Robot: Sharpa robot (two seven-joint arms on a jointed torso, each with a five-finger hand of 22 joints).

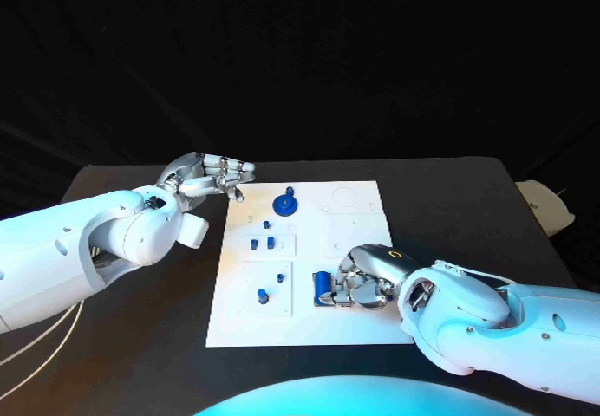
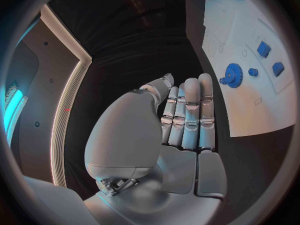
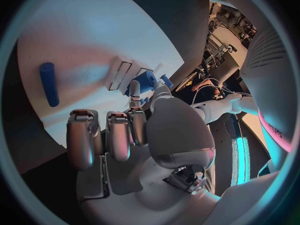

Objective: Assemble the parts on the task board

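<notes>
Task board (image 1: 362, 325) mid-table, right robot hand (image 1: 362, 282) empty over its near-right edge, seemingly beside blue cylinder (image 1: 322, 283); left robot hand (image 1: 212, 178) empty, off far-left corner.

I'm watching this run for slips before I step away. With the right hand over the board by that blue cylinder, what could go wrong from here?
The right hand hovers over the task board beside the blue cylinder, which lies loose; a nudge could roll it away. Small blue parts lie nearby and might get swept aside. The left hand hovers off the board's far corner near the blue gear, holding nothing, so the board could shift.
</notes>
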